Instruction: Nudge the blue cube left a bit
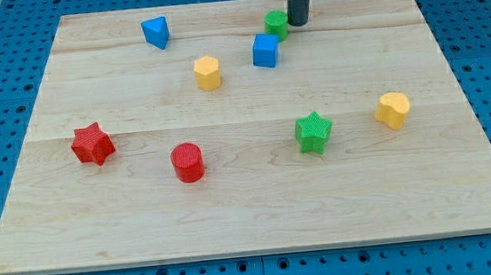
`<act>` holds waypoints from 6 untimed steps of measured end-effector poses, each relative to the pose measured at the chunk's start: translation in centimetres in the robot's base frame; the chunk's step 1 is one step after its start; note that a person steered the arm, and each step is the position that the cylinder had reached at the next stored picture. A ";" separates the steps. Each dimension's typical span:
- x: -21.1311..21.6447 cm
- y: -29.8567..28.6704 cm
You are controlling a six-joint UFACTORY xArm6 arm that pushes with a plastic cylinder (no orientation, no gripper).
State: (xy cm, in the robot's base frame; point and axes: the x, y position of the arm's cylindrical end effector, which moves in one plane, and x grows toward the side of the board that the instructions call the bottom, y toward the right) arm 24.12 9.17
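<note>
The blue cube [265,50] sits on the wooden board [251,199] near the view's top, right of centre. My tip [298,23] is at the end of the dark rod, up and to the right of the blue cube, apart from it. A green cylinder [276,23] stands just left of my tip, close to or touching it, directly above the blue cube.
A yellow hexagonal block [208,72] lies left of the blue cube. A blue wedge-like block [156,31] is at the top left. A red star [93,144], a red cylinder [188,161], a green star [314,132] and a yellow block [392,109] lie lower down.
</note>
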 end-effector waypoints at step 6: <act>7.3 -4.3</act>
